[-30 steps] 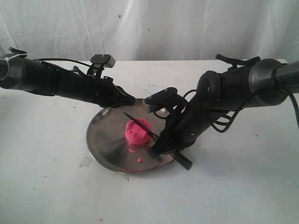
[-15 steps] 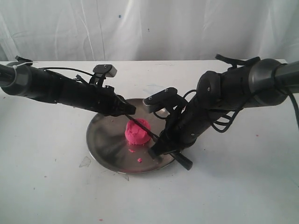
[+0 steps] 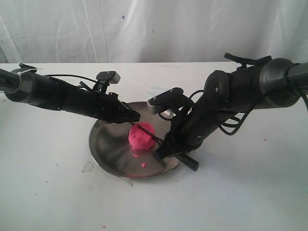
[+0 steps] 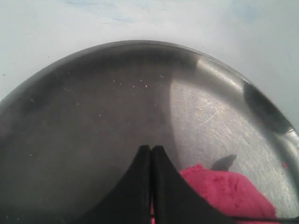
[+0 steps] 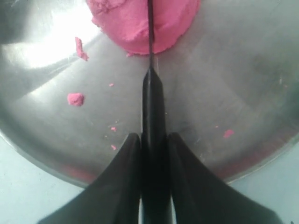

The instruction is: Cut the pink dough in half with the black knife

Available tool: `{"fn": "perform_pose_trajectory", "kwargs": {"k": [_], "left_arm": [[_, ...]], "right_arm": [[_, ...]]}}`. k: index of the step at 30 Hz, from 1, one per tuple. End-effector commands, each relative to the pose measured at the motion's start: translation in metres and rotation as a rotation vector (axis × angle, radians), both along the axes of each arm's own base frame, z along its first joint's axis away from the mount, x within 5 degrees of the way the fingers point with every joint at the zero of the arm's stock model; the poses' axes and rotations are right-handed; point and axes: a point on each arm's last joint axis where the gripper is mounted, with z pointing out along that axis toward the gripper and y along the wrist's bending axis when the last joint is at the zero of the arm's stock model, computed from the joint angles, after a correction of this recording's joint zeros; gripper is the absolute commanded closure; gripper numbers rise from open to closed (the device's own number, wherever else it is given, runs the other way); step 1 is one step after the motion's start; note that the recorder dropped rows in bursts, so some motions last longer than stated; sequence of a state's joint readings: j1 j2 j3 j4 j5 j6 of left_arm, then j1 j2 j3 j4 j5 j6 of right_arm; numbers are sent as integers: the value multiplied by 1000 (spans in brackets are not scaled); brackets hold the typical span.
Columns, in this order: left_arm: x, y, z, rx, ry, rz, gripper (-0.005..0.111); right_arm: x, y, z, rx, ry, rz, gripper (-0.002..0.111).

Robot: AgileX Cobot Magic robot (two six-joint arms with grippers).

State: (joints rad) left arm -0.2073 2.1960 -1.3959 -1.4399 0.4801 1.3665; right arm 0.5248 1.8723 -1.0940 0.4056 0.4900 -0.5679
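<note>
Blade on the lump, cut started but not through!
The right gripper (image 5: 153,140) clamps the black knife (image 5: 151,100) by its handle, with the blade laid across the middle of the pink dough (image 3: 141,136). The dough sits as one lump near the centre of the steel plate (image 3: 103,144), mid-table. The left gripper (image 4: 152,151), jaws pressed together on nothing, presses down on the blade's tip just beside the dough. Left to do, I'd say: keep pressing down and split it.
</note>
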Motion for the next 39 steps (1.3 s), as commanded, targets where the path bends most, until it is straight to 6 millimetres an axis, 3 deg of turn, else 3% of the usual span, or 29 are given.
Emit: {"fn": "perform_pose_trajectory", "kwargs": {"k": [1,6,9,17,21,28,39], "left_arm": [[-1,4,21,39,-61,3,107],[-3,14,63,45,-163,24,107],[-7,16,77,37,-187,1,107],[-16,19,66,145,-74,-57,107],[-17,17,65,139,-63,-64,107],[-15,16,43,132,-3,-75,107],[-12,12,34,114,11,-52,107]], "right_arm": [[-1,1,2,0,-5,13,108],[-1,1,2,1,-7,12,108],[-1,1,2,1,-7,12,108],[-1,1,2,0,-5,13,108],[-1,1,2,0,-5,13,108],[-1,1,2,0,-5,13,108],[0,1,2,0,-8,14,108]]}}
